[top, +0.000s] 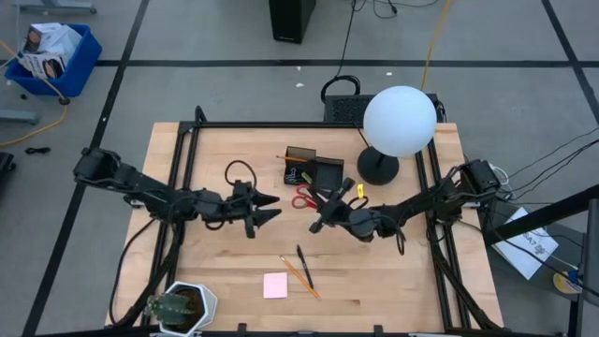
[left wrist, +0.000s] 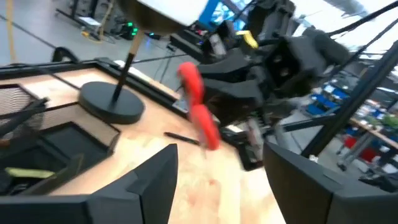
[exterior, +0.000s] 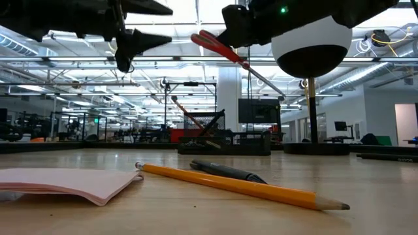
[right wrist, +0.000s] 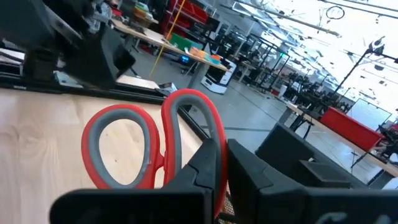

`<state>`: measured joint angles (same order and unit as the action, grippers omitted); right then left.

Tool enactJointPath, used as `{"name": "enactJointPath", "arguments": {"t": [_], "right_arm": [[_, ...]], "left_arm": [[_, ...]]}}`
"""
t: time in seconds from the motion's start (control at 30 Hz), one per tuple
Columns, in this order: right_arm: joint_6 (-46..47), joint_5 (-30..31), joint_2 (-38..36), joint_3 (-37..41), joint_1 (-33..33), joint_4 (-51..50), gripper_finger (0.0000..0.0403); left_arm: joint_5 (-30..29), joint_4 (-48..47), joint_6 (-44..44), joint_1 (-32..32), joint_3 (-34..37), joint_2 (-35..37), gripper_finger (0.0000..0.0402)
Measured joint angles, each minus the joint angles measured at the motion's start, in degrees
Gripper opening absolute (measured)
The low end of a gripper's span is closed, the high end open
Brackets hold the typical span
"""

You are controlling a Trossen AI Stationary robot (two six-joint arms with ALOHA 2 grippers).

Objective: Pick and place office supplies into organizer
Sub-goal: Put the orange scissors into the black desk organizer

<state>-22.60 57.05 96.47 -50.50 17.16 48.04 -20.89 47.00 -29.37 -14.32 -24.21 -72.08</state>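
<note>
A pale wooden desk (top: 374, 281) was seen under a black frame, in a large workshop. The scissors (right wrist: 155, 149), red-handled, were held above the desk by the right end effector (top: 323, 213), its fingers clamped together on a handle, just beside the organizer (top: 314, 170). The left end effector (top: 271, 208) was set opposite, close to the handles, with its fingers spread apart and nothing between them. A pink pad (top: 275, 285), a pencil (exterior: 241, 185) and a pen (exterior: 225, 172) were left lying near the front edge, well apart from the organizer. A lamp (top: 393, 126) stood behind the right arm.

The step in hand was judged to be passing the scissors to the left end effector. A grip on the scissors by the left end effector would be called for next, followed by a release by the right one.
</note>
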Motion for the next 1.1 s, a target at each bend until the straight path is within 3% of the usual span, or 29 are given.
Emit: {"name": "enactJointPath", "arguments": {"t": [0.3,1.1], "right_arm": [[-2.28,-1.32,0.00,0.00,-0.72,1.48,0.0012],[0.90,-6.15,0.00,-0.11,-1.87,-0.22,0.0012]], "left_arm": [[-0.19,0.27,-2.73,2.16,-0.02,-2.55,0.0244],[0.35,-0.04,-0.43,2.73,-9.24,-13.40,0.0244]]}}
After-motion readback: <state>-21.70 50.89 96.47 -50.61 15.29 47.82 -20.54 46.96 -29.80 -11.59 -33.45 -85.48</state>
